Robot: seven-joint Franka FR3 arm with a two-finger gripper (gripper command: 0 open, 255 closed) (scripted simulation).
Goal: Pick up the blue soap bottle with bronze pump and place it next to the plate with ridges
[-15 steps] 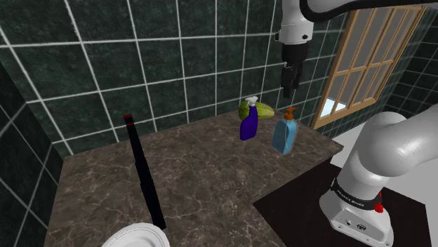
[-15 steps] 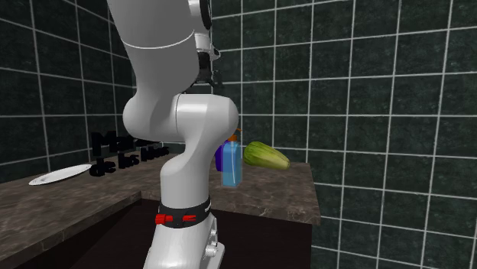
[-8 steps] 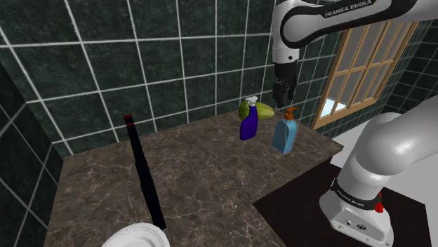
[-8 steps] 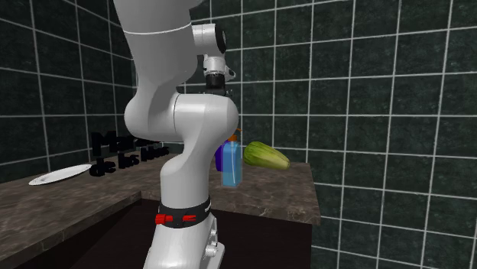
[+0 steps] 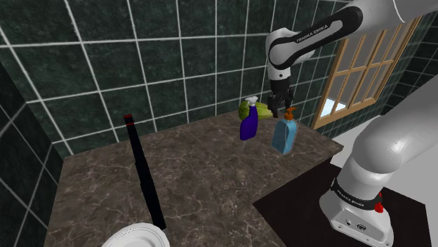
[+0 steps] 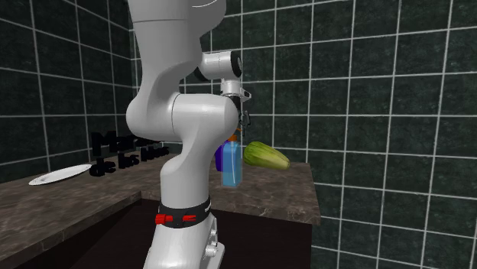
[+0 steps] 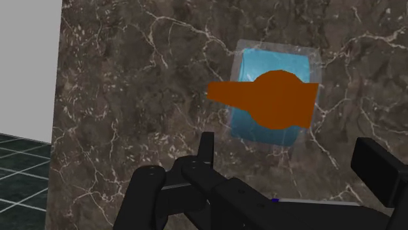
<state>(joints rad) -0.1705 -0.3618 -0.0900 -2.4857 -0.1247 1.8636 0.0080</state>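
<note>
The blue soap bottle [image 5: 283, 137] with an orange-brown pump [image 5: 288, 112] stands upright on the dark marble counter [image 5: 203, 175], near its corner by the window. My black gripper [image 5: 280, 107] hangs open just above the pump, a little toward the tiled wall. Looking down in the wrist view, the pump [image 7: 268, 99] covers most of the blue body [image 7: 273, 63], just beyond my parted fingers [image 7: 206, 147]; nothing is held. From the second exterior view, the gripper [image 6: 243, 122] is above the bottle [image 6: 232, 171]. The white plate [image 5: 137, 237] lies at the counter's near end.
A purple spray bottle [image 5: 248, 121] and a green vegetable [image 5: 258, 109] stand close behind the soap bottle against the wall. A black sign of cut-out letters stands beside the plate [image 6: 60, 176]. A wooden window [image 5: 358, 63] lies past the counter's end.
The arm has brought the gripper down from well above the counter to just over the bottle's pump. The fingers stayed open; the bottle has not moved.
</note>
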